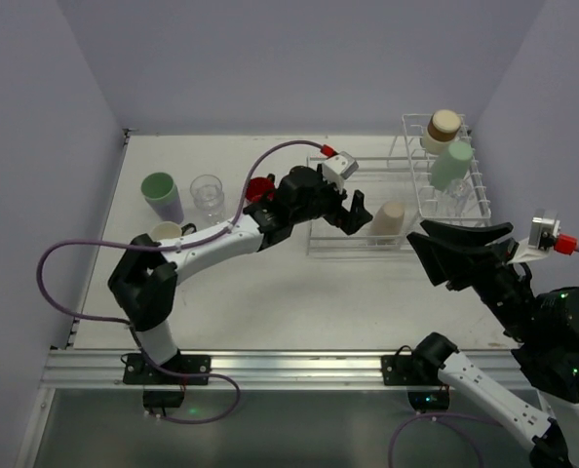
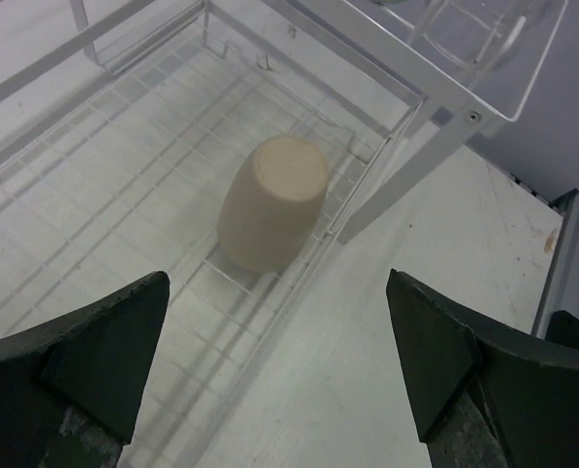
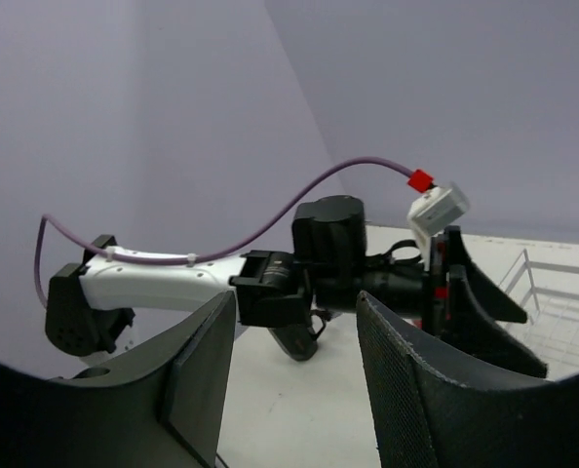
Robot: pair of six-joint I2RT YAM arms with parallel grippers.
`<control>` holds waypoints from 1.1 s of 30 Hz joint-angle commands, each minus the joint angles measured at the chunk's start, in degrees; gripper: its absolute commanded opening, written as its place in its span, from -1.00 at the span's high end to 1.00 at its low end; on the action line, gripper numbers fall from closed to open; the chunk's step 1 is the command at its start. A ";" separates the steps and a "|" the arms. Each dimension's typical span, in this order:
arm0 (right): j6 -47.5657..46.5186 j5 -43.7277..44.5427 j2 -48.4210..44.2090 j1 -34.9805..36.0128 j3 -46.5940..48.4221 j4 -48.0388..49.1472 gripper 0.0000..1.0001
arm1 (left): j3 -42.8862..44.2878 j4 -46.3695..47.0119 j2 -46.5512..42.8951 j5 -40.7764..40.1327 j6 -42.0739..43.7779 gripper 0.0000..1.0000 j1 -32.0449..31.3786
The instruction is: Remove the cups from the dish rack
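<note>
The white dish rack [image 1: 361,244] stands at the back right, its low basket joined to a taller slotted part [image 1: 480,190]. A tan cup [image 1: 392,221] stands upside down in the basket, also seen in the left wrist view [image 2: 270,200]. My left gripper [image 1: 360,214] hovers open just left of it, the tan cup ahead of the empty jaws [image 2: 275,292]. A brown-and-cream cup [image 1: 443,127] and a pale green cup [image 1: 452,164] rest in the tall part. My right gripper [image 1: 428,239] is open and empty near the rack's front right, facing the left arm [image 3: 294,302].
On the table's left stand a lavender tumbler with a green inside [image 1: 160,195], a clear glass [image 1: 208,195], a cream mug [image 1: 168,232] and a red mug [image 1: 260,187] partly hidden by the left arm [image 1: 221,242]. Purple walls close in three sides.
</note>
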 commanded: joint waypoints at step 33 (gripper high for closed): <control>-1.10 -0.97 -6.05 0.24 -8.16 -1.96 -0.14 | 35.51 -5.80 34.09 -10.50 6.54 -0.46 -4.21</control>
